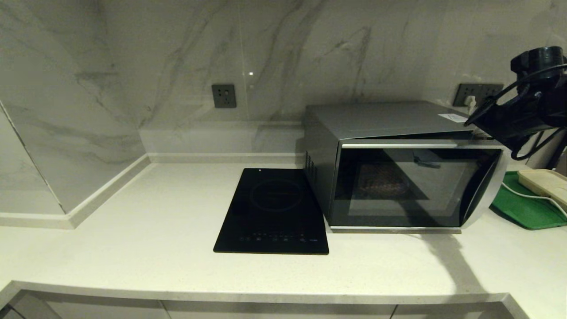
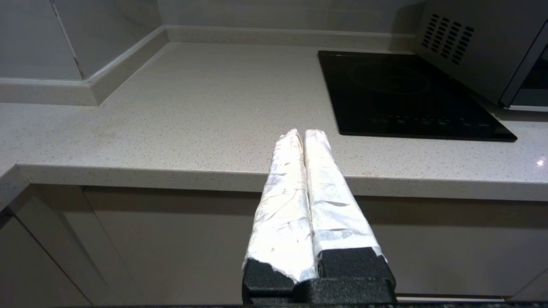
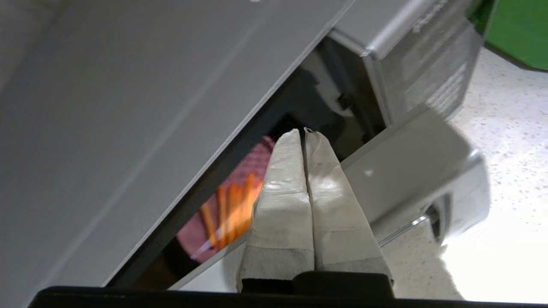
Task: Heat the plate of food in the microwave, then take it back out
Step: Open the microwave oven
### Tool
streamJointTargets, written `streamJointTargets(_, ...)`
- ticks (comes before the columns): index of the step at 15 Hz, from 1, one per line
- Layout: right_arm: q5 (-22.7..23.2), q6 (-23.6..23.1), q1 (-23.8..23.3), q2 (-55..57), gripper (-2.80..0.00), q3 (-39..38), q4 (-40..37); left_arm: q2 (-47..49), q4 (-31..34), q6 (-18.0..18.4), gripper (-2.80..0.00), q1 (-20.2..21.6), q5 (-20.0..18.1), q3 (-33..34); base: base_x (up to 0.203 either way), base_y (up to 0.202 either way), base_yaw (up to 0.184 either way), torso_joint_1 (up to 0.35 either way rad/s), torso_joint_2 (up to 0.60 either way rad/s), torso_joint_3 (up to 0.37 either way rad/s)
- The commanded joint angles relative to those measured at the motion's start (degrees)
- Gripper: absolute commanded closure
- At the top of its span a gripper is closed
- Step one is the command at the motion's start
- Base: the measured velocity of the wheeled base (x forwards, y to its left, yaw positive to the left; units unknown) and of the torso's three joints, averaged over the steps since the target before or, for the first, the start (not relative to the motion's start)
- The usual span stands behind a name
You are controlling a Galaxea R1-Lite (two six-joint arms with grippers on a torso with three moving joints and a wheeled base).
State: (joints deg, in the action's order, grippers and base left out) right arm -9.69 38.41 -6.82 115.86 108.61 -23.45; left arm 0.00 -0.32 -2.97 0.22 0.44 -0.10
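Note:
The silver-grey microwave (image 1: 381, 119) stands on the counter with its dark glass door (image 1: 416, 186) ajar, the handle side (image 1: 485, 190) swung out from the body. Through the gap the right wrist view shows the purple plate (image 3: 195, 233) with orange fries (image 3: 231, 205) inside the cavity. In the head view the plate (image 1: 383, 181) shows dimly behind the glass. My right gripper (image 3: 304, 130) is shut and empty, its tips at the gap behind the door's upper edge. My left gripper (image 2: 302, 132) is shut and empty, parked low in front of the counter edge.
A flat black induction cooktop (image 1: 272, 212) lies just left of the microwave. A green tray (image 1: 522, 208) with a cream dish (image 1: 545, 184) and a white cable sits to its right. Marble walls with sockets (image 1: 223, 96) close the back and left.

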Motion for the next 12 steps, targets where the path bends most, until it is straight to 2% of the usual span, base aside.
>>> streamJointTargets(1, 0.33, 0.35, -0.9, 1.54, 0.0, -0.21, -0.24, 0.0, -0.03, -0.01, 0.0, 0.04, 0.0, 0.01, 0.0, 0.0, 0.0, 0.0, 0.0, 0.0)
streamJointTargets(7, 0.78, 1.76, -1.31, 0.39, 0.0, -0.94, -3.6, 0.0, -0.03, -0.01, 0.0, 0.04, 0.0, 0.01, 0.0, 0.0, 0.0, 0.0, 0.0, 0.0)
streamJointTargets(12, 3.82, 1.73, -1.32, -6.99, 0.0, -5.42, -6.87, -0.09, -0.03, -0.01, 0.0, 0.04, 0.0, 0.01, 0.0, 0.0, 0.0, 0.0, 0.0, 0.0)
